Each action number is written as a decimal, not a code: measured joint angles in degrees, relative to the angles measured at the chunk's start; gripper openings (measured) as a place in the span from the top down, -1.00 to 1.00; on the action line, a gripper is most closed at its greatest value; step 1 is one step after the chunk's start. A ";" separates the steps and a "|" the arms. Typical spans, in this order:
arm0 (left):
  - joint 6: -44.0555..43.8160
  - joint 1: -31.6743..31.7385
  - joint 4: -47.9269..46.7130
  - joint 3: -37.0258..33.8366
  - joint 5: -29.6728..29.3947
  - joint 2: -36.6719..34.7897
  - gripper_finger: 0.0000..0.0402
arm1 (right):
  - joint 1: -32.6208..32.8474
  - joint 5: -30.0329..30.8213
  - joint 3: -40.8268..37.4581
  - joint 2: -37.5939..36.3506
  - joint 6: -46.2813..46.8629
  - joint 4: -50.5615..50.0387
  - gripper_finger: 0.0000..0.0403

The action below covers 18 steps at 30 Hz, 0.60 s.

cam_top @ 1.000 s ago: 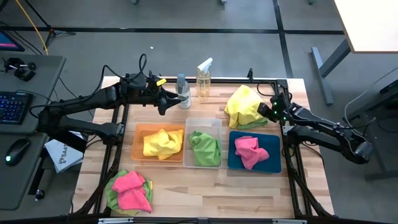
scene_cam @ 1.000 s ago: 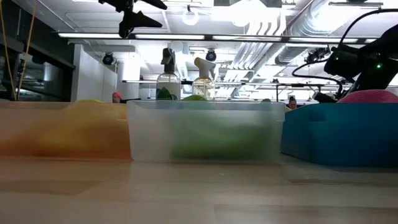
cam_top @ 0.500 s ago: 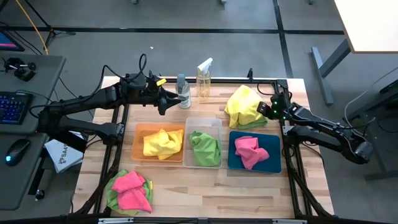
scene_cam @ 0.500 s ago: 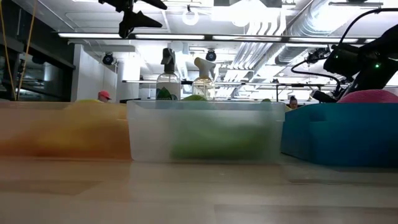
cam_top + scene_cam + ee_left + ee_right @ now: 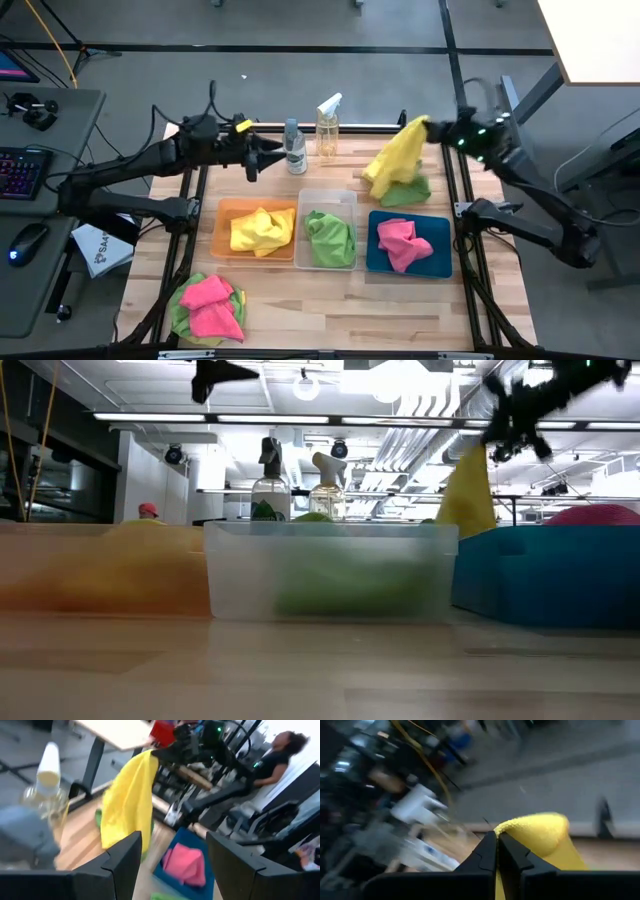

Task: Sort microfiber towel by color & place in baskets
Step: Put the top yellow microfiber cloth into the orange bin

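Since a second ago the right pincer [image 5: 432, 128] has closed on one corner of the yellow towel [image 5: 394, 160] and lifted it off the far right part of the table [image 5: 330, 300]; a green towel [image 5: 408, 190] that lay under it stays there. The yellow towel now hangs down long and narrow from the clamped tips, its lower end near the green one.

What matters for the next move, I think, is that the orange basket [image 5: 224, 211], which already holds a yellow towel, lies far to the left, past the clear basket [image 5: 326, 197] and the blue basket [image 5: 376, 262]. The towel must travel across both, and across the spray bottles [image 5: 327, 127] side. The left pincer [image 5: 255, 156], fingers apart and empty, hovers above the far edge close to the orange basket, so it is the nearer arm.

Wooden table, lab room behind, a person seated beyond the table.
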 joint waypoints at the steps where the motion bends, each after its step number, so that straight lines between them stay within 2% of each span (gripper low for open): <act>1: 0.01 0.02 1.24 0.00 -0.01 -0.36 -0.04 | 0.56 -0.25 2.83 0.41 -1.07 0.05 0.99; 5: 0.25 0.02 8.79 0.00 0.00 -1.70 -0.04 | 4.83 -1.48 11.37 3.09 -2.46 -0.05 1.00; 9: 4.06 0.02 15.99 0.00 -0.01 -2.68 -0.04 | 12.28 -1.82 16.22 7.43 -2.49 2.07 1.00; 13: 8.50 0.06 19.97 0.00 -0.55 -3.74 -0.04 | 20.91 -1.92 18.30 13.26 -2.49 10.37 1.00; 18: 10.82 0.06 20.89 0.00 -5.58 -5.19 -0.04 | 30.23 -5.03 20.53 22.35 -2.51 25.79 1.00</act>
